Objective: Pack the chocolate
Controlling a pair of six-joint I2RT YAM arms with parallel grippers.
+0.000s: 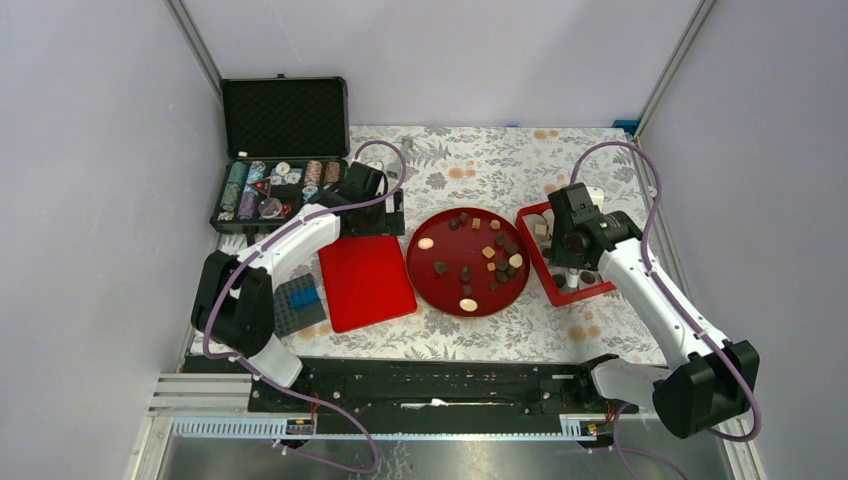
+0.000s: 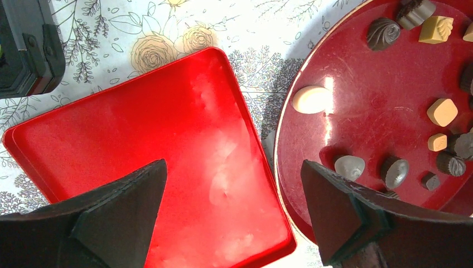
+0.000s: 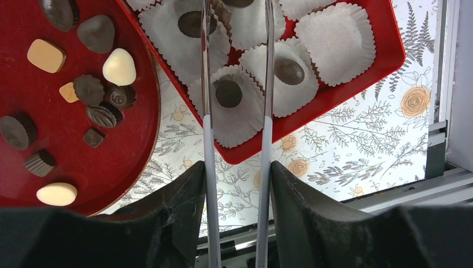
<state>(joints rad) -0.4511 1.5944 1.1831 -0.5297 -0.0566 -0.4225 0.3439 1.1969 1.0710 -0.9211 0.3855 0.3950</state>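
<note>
A: State of the right claw [image 3: 237, 22]?
B: Its two clear fingers [image 3: 206, 84] stand apart, nothing pinched. It hangs over the red box [image 3: 385, 58], fingers pointing into it.
A: What's in the box?
B: White paper cups [image 3: 334, 36]. Directly between the fingers is one cup w/ a dark round chocolate [image 3: 228, 92]; the pc touches neither finger. Just right of the claw is another dark pc in its cup, and two more are toward the fingertips.
A: Rest of the choc.?
B: Loose on the round red plate [image 3: 67, 145], left of this claw: mostly dark pcs, some tan squares, a few cream ones. The plate rim is just beside the box corner; touching or not, I cannot tell. The box's raised wall stands between plate and cups.
A: The left claw [image 2: 233, 167]?
B: Spread wide, holds nothing. Under it lies the flat red lid [image 2: 139, 134]; the plate is at its right side.
A: Other things?
B: Behind-left of the left claw is a black case [image 1: 283, 118], lid up, w/ poker chips [image 1: 262, 185]. Near that arm's base are blue & grey toy bricks [image 1: 298, 300]. All is on a flowered tablecloth [image 1: 500, 165].
</note>
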